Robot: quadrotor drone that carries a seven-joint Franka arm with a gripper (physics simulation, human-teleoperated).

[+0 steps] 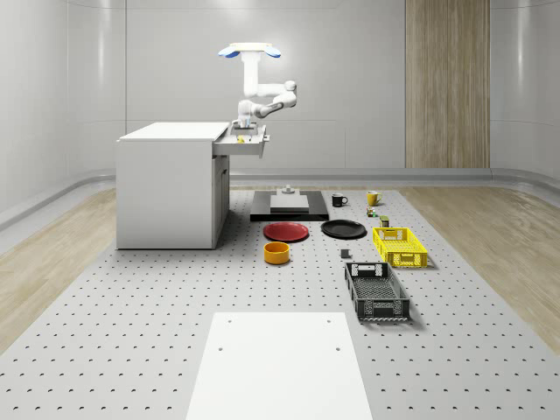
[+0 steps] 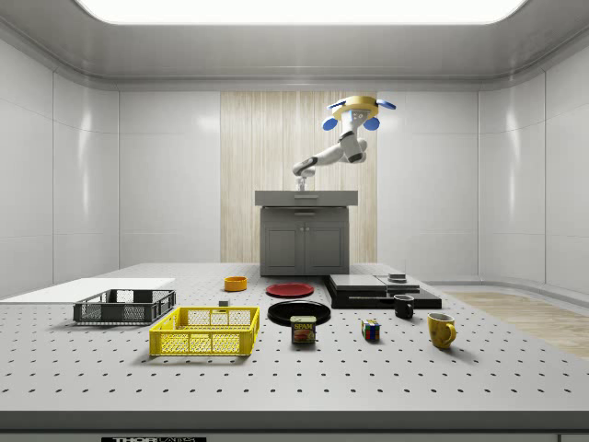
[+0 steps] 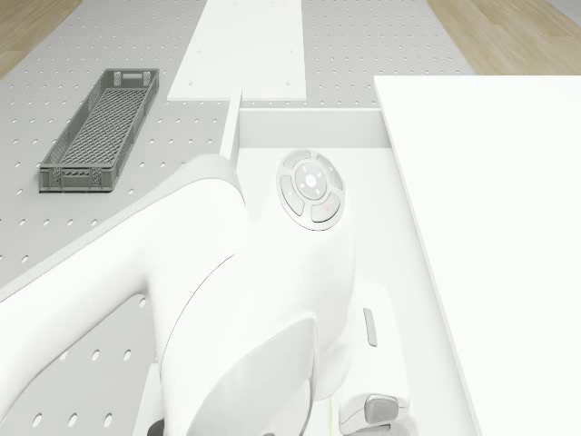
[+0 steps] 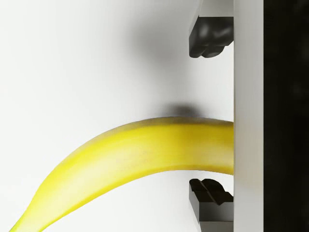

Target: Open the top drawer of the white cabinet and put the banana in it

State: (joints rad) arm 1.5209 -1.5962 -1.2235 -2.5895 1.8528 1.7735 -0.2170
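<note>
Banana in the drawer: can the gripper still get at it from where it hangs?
Probably yes: the gripper sits open right over the banana in the open drawer, a finger either side, nothing between.

The can (image 2: 303, 330) on the table reads "SPAM".

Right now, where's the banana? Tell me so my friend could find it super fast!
Find the big white cabinet at the whole-scene view's left; its top drawer sticks out open, with the robot arm hovering above. The banana lies on the drawer's white floor, between the gripper fingers. It's the one curved yellow thing in there.
</note>
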